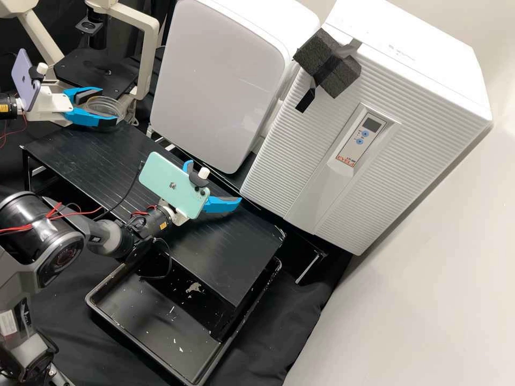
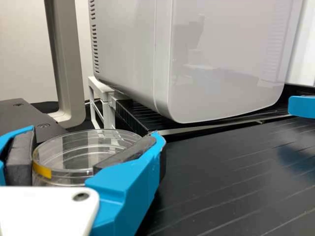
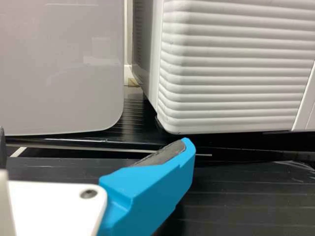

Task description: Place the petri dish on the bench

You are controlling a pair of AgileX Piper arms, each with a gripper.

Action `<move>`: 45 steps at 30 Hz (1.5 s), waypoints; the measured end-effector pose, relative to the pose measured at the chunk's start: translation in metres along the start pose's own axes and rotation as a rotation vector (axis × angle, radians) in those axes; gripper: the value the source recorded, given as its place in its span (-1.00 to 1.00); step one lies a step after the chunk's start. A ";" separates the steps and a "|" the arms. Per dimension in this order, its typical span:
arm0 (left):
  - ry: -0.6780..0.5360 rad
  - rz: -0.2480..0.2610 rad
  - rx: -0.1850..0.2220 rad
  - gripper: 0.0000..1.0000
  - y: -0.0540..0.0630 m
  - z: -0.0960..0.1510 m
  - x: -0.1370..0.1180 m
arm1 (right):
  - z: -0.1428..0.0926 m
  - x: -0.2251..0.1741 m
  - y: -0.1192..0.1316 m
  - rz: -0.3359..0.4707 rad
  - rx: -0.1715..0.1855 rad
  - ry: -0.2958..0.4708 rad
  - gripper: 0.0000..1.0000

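In the high view my left gripper [image 1: 109,108] is shut on the clear petri dish [image 1: 103,104], near the far left corner of the black bench [image 1: 220,254]. From the left wrist view, the dish [image 2: 74,147] lies level between the dark pads of my left gripper [image 2: 94,135], a yellow mark on its side. Whether its underside touches anything is hidden. My right gripper [image 1: 213,183] stands open and empty over the bench's middle, partly behind a green phone. Its fingers are spread wide in the right wrist view, where the gripper [image 3: 93,138] faces the white appliances.
Behind the bench stand a smooth white appliance [image 1: 220,80] and a ribbed one [image 1: 322,155]. A pale-framed instrument [image 1: 150,59] rises beside the left gripper. Below the bench's front edge lies a black tray [image 1: 155,332] with pale scraps.
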 end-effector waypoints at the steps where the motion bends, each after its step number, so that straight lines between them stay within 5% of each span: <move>1: 0.001 -0.002 0.002 -1.00 -0.001 0.000 0.000 | 0.000 0.000 0.000 0.000 0.000 0.000 1.00; 31: -0.013 0.008 -0.024 -1.00 -0.003 0.001 0.002 | 0.000 0.000 0.000 0.000 0.000 0.000 1.00; 32: -0.013 0.008 -0.024 1.00 -0.003 0.001 0.002 | 0.000 0.000 0.000 0.000 0.000 0.000 1.00; 45: 0.007 0.002 -0.026 1.00 -0.003 -0.003 0.001 | 0.000 0.000 0.000 0.000 0.000 0.000 1.00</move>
